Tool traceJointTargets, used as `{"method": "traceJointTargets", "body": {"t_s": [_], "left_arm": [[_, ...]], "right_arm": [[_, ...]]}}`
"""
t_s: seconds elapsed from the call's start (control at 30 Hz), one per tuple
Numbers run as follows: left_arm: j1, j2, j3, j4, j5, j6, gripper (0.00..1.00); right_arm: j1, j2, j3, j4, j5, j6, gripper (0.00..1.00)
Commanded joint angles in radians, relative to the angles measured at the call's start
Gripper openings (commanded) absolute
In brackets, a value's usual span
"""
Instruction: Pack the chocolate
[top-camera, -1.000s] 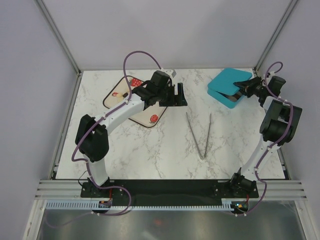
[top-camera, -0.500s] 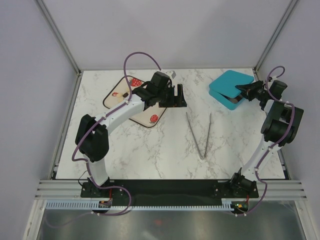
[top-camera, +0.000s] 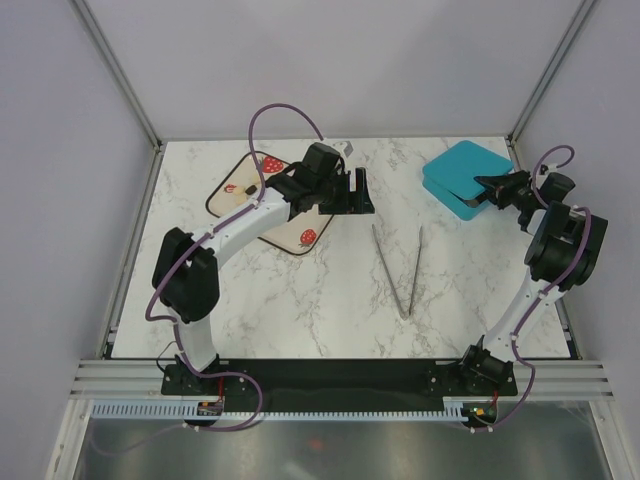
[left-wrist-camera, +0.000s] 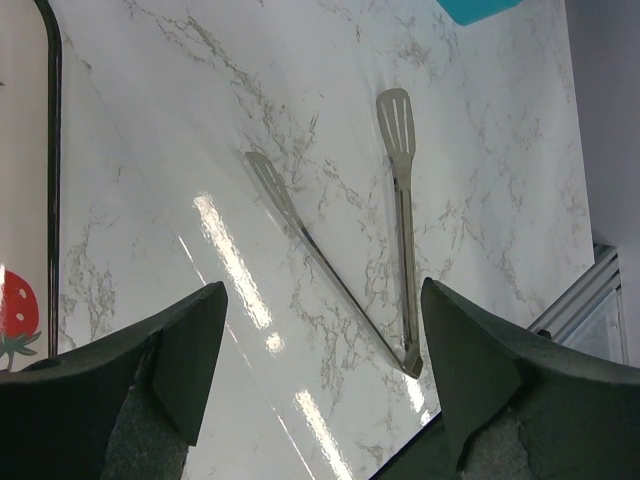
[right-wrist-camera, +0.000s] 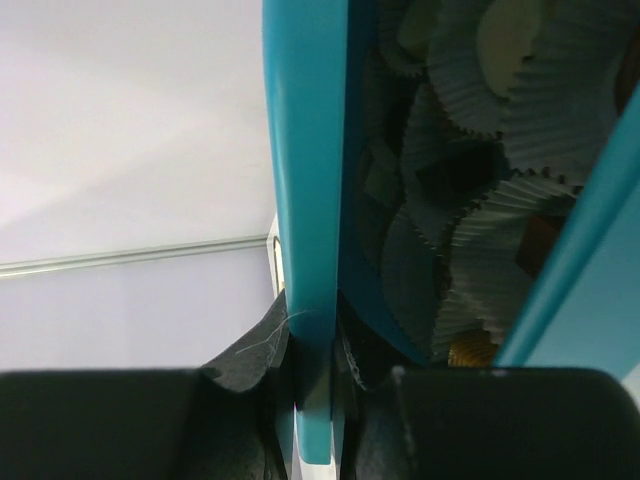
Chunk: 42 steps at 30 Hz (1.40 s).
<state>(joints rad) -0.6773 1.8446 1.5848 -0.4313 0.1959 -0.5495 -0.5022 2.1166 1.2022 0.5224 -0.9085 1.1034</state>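
Chocolate box (top-camera: 462, 176), marble table (top-camera: 320, 295), pale walls (top-camera: 330, 70)

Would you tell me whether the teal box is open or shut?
Ajar: the right gripper holds the lid edge lifted, and paper cups show through the gap.

My counter (top-camera: 330, 310) is white marble with grey veins. The box (top-camera: 452, 197) and its lid (top-camera: 465, 165) are teal, and the pleated paper cups (right-wrist-camera: 480, 90) inside look pale. The tongs (top-camera: 404, 308) are silvery. The tray (top-camera: 228, 205) is cream with a dark rim and red, green-leaved strawberry prints (top-camera: 308, 236).
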Motion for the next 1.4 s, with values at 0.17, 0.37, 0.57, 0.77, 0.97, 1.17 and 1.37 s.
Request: {"method": "traceJointTargets", "body": {"t_s": [0.17,0.37,0.57,0.77,0.97,1.17,1.37], "left_arm": [[0.002,0.015,0.041,0.042,0.022,0.034,0.86],[0.002,-0.007,0.018,0.042,-0.007,0.039,0.86],[0.004,-0.033,-0.011,0.04,-0.039,0.037,0.86],[0.002,-0.057,-0.032,0.042,-0.062,0.036,0.86],[0.002,-0.065,-0.039,0.042,-0.061,0.036,0.86],[0.002,-0.068,-0.036,0.042,-0.056,0.028,0.86],[0.002,-0.076,-0.051,0.043,-0.061,0.033,0.86]], "right_arm": [[0.01,0.036,-0.038,-0.044,0.033,-0.082,0.0],[0.042,0.048,-0.026,-0.169,0.045,-0.184,0.0],[0.08,0.052,-0.044,-0.205,0.045,-0.238,0.0],[0.105,0.051,-0.076,-0.184,0.037,-0.247,0.0],[0.149,0.003,-0.049,0.011,-0.013,-0.09,0.0],[0.163,-0.041,-0.006,0.352,-0.044,0.194,0.0],[0.113,-0.092,0.016,0.403,-0.013,0.236,0.0]]}}
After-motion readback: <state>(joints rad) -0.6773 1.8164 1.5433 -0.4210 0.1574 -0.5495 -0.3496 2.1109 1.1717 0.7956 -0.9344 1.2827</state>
